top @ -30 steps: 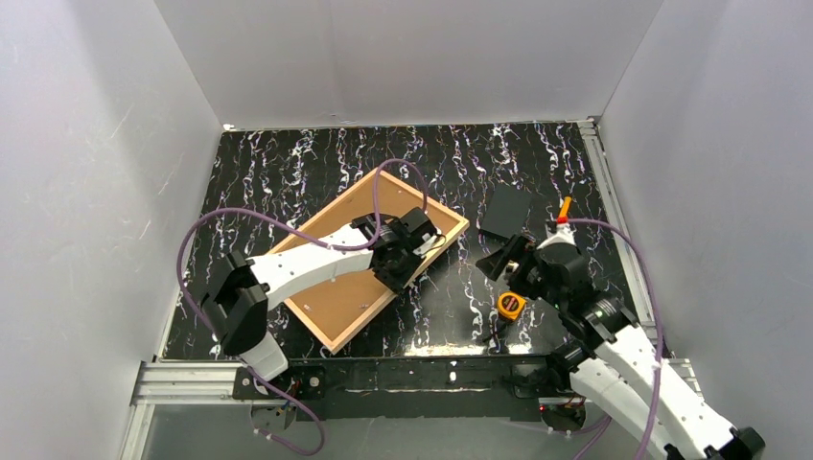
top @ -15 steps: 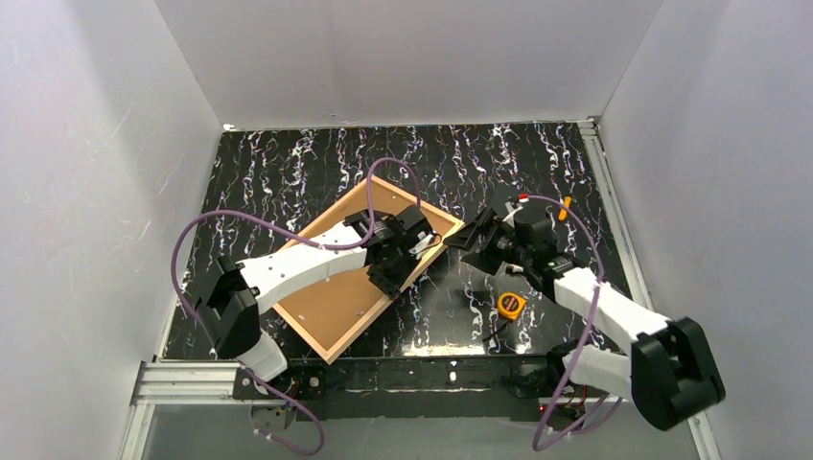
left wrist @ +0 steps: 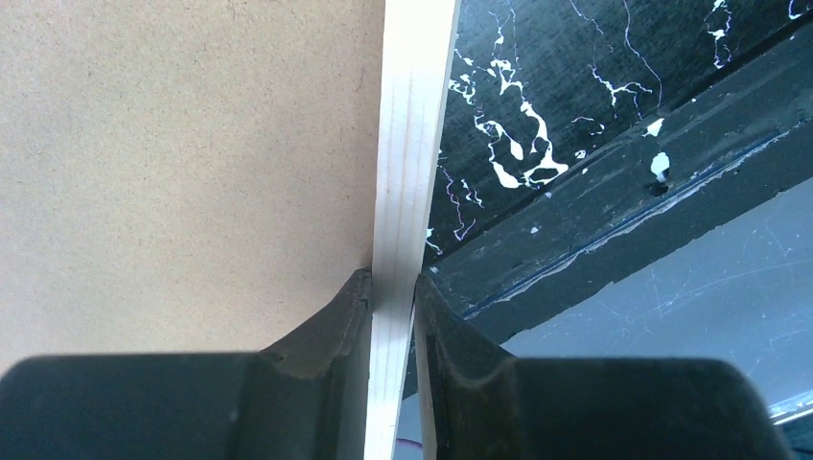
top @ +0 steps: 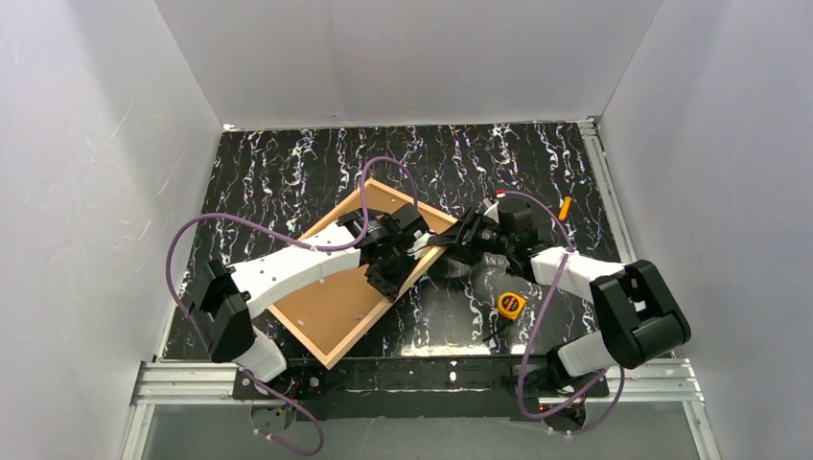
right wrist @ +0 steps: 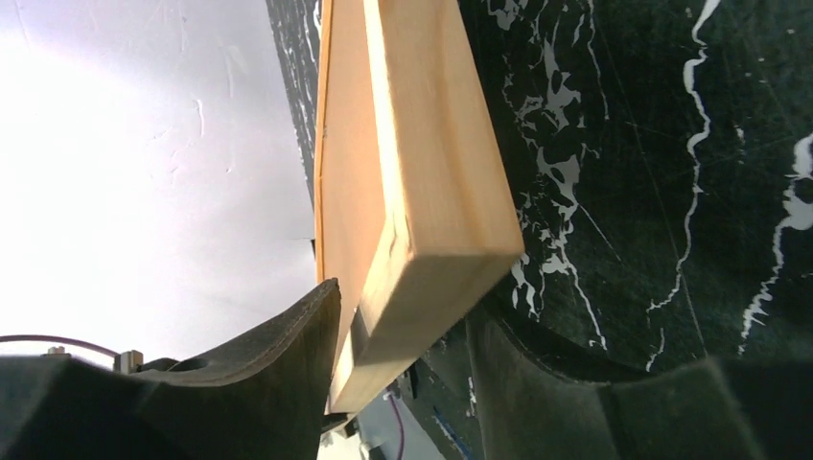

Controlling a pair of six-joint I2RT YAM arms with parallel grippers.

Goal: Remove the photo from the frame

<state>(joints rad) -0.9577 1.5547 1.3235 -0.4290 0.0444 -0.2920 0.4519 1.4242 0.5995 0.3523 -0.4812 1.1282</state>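
The frame (top: 299, 335), of thin light-orange wood, lies askew on the black marbled table. Of the photo only its brown backing board (top: 331, 305) shows; the printed side is hidden. My left gripper (top: 414, 251) is shut on the frame's right-hand strip; in the left wrist view its fingers (left wrist: 350, 307) pinch the pale strip (left wrist: 412, 144) beside the backing (left wrist: 192, 144). My right gripper (top: 458, 235) reaches in from the right. Its jaws stand open, straddling the frame's raised corner (right wrist: 431, 172), with a gap still showing at the right finger (right wrist: 537, 383).
An orange tape measure (top: 510, 306) lies on the table right of the frame, just under the right arm. A small orange object (top: 565, 204) sits at the far right. White walls close in three sides; a metal rail (top: 192, 379) runs along the near edge.
My right arm has swung left from beside the tape measure to the frame's right corner, its jaws narrowing round it. The left gripper kept its hold; the frame shifted slightly left.
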